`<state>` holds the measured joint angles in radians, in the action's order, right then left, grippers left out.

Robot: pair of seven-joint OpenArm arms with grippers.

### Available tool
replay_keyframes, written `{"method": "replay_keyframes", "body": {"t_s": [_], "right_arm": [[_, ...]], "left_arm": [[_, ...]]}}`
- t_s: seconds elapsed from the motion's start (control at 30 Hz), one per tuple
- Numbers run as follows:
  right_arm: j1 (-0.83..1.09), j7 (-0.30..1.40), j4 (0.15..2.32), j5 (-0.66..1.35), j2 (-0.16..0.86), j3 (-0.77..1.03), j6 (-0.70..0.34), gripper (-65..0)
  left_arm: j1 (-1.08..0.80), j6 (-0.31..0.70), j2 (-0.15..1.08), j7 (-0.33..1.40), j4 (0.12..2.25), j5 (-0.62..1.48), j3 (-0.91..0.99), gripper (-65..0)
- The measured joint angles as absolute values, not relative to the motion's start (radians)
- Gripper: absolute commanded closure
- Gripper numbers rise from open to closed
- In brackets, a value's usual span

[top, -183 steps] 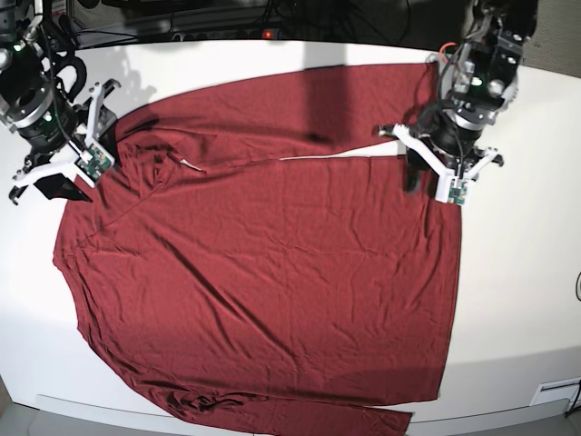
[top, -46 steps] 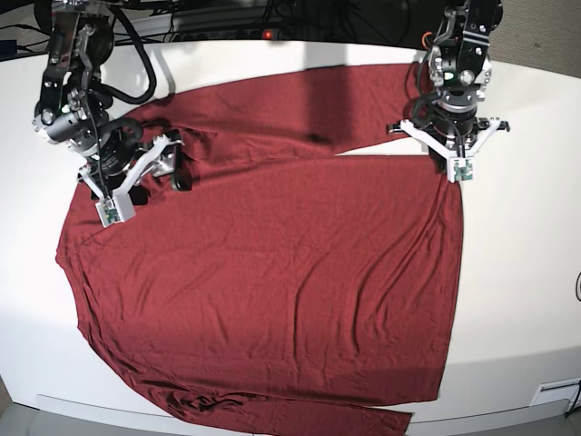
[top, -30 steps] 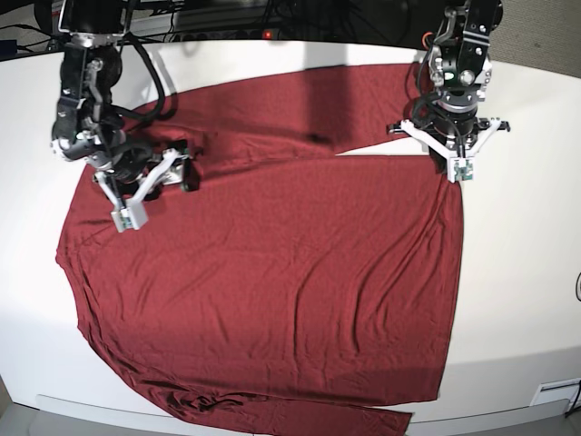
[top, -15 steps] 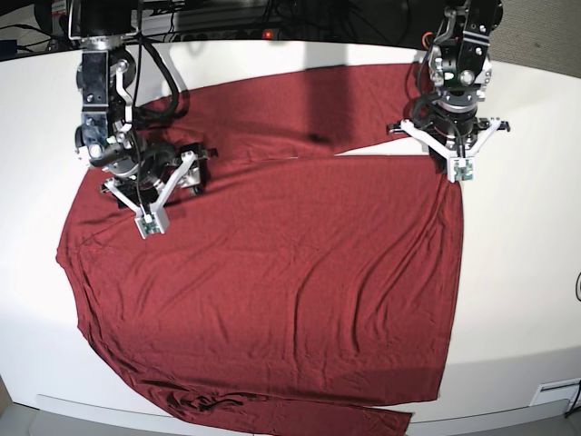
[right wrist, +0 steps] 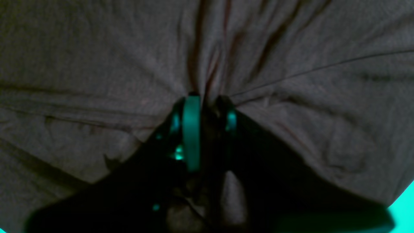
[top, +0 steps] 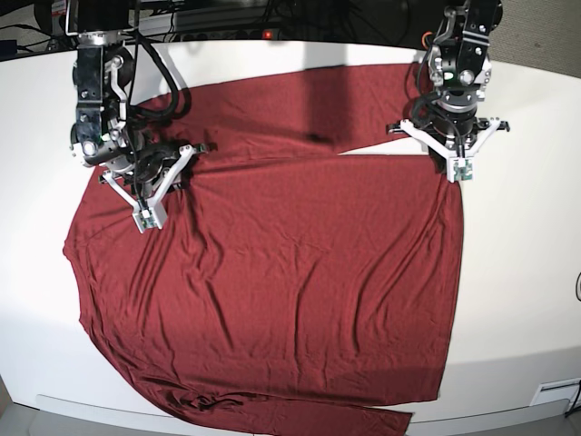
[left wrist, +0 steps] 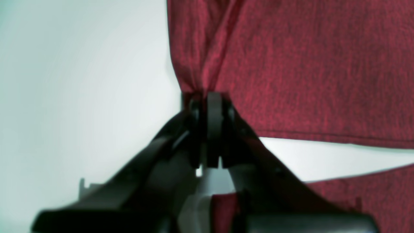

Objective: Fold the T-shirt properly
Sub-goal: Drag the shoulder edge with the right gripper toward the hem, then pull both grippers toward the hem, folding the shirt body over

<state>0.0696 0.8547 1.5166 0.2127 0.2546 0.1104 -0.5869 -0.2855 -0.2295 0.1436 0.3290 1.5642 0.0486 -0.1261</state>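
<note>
Lying spread over most of the white tabletop [top: 517,272]: one maroon long-sleeved T-shirt [top: 272,272], thin jersey, wrinkled, body flat, hem edge toward the base view's right, neck end toward its left.

Sleeves: one extends along the far edge of the tabletop, a thin strip of bare surface showing between it and the body; the other lies bunched along the near edge, partly off the bottom of the frame.

Left tool [left wrist: 207,106]: clenched on the T-shirt at its far hem corner; the wrist view shows cloth gathered into a peak between the jaws, with bare tabletop beside it.

Right tool [right wrist: 203,106]: closing on a pinch of T-shirt fabric near the shoulder and collar region; creases radiate from the grip point. In the base view long tension wrinkles run from this tool across the body.

Neck label: not visible in these views.

Progress, as judged: early. The left grip is secured and the right is still closing along the far side of the garment, but no fold is laid; the body remains a single open layer. Remaining: bring the gripped edge over, tuck both sleeves in, make the further folds, and flatten.
</note>
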Motion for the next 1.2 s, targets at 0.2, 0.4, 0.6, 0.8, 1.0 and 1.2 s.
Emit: {"method": "replay_keyframes", "body": {"t_s": [0.2,0.4,0.6,0.8,1.0,1.2], "right_arm": [[0.070,0.855,1.517,0.215,0.255,0.110,-0.587,0.0],[0.070,0.854,1.523,0.215,0.255,0.110,-0.587,0.0],[0.078,0.872,1.621,0.208,0.249,0.107,-0.587,0.0],[0.048,0.854,1.665,0.209,0.250,0.108,-0.570,0.0],[-0.035,0.843,1.665,0.207,0.250,0.112,-0.553,0.0],[-0.108,0.841,1.660,0.211,0.249,0.112,-0.549,0.0]], "left_arm": [[-0.286,-0.228,0.144,0.341,1.564,-0.055,-0.126,0.0],[-0.286,-0.228,0.144,0.343,1.569,-0.115,-0.126,0.0],[-0.286,-0.228,0.144,0.344,1.627,-0.116,-0.126,0.0],[-0.278,-0.228,0.144,0.339,1.668,-0.116,-0.126,0.0],[-0.260,-0.226,0.170,0.343,1.668,-0.116,-0.126,0.0],[-0.199,-0.226,0.183,0.350,1.668,-0.101,-0.126,0.0]]}}
